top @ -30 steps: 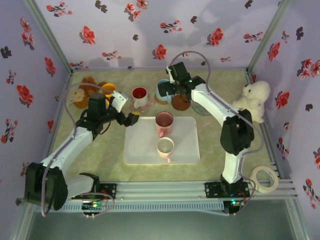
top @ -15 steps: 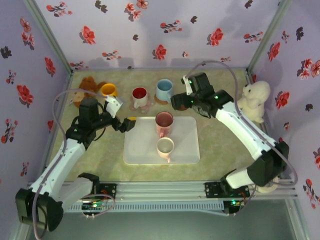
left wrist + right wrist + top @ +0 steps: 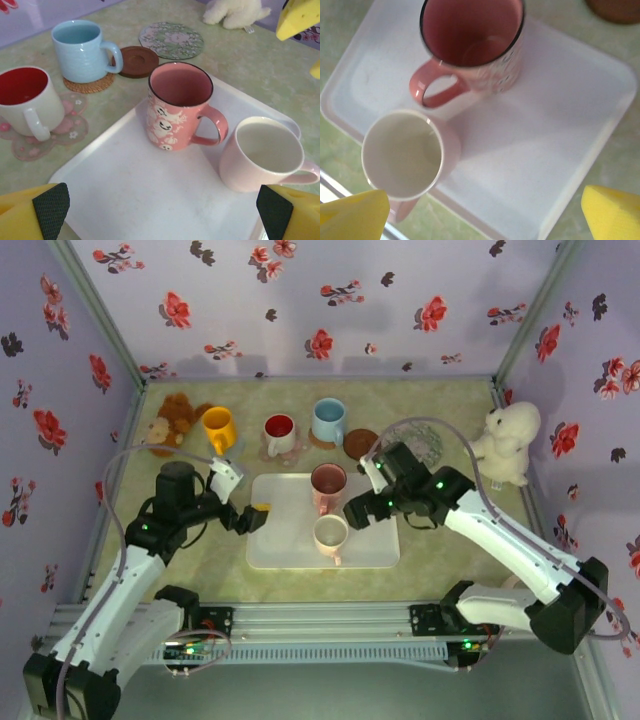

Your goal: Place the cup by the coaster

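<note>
"Well, where's the pink cup?"
"Upright on the tray, mouth up, handle toward the tray's near edge. My left hand and right hand are at the tray's sides, both spread wide, empty."

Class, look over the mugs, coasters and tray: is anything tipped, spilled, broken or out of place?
Nothing stands out. The pink patterned mug and pale mug stand upright and empty on the white tray; no spill or damage shows. The brown coaster lies flat, bare.

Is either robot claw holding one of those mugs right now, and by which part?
Nothing is held: the left gripper and right gripper both stand open and empty near the white plastic tray.
</note>
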Robot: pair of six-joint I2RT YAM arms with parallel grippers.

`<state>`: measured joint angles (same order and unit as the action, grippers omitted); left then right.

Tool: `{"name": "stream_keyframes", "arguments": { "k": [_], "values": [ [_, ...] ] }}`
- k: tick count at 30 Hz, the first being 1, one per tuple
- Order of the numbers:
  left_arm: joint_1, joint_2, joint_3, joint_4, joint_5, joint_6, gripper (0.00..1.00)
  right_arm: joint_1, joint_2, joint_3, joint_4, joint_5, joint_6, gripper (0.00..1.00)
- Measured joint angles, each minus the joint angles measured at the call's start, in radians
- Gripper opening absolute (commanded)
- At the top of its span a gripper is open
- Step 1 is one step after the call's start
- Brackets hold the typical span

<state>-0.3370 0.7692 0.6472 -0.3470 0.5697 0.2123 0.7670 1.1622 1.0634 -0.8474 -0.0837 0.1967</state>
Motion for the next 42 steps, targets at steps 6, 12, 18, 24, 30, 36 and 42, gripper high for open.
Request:
{"name": "stream_keyframes", "arguments": {
  "k": [6, 12, 18, 24, 30, 36, 42],
  "values": [
    [-0.002, -0.034, -0.034, -0.016, 0.0, 0.0, 0.99, 0.132, -0.042, -0.098, 0.002, -0.002, 0.069, 0.99],
    [-0.006, -0.034, -0.044, -0.014, 0.0, 0.0, 1.0, 0.236, -0.07, -0.197, 0.017, 0.001, 0.146, 0.99],
    [-0.006, -0.035, -0.045, -0.013, 0.0, -0.004, 0.99, 0.269, -0.048, -0.238, 0.077, -0.003, 0.199, 0.99],
    [-0.01, -0.051, -0.053, -0.006, 0.0, -0.013, 1.0, 0.289, 0.024, -0.254, 0.181, -0.008, 0.235, 0.99],
    [-0.012, -0.053, -0.056, -0.005, 0.0, -0.019, 0.99, 0.29, 0.071, -0.273, 0.242, -0.008, 0.27, 0.96],
    [-0.012, -0.045, -0.056, -0.003, 0.0, -0.019, 0.99, 0.29, 0.084, -0.282, 0.248, 0.016, 0.286, 0.9],
    [-0.012, -0.016, -0.056, 0.002, 0.0, -0.019, 0.99, 0.29, 0.125, -0.282, 0.249, 0.036, 0.285, 0.81]
  ]
}}
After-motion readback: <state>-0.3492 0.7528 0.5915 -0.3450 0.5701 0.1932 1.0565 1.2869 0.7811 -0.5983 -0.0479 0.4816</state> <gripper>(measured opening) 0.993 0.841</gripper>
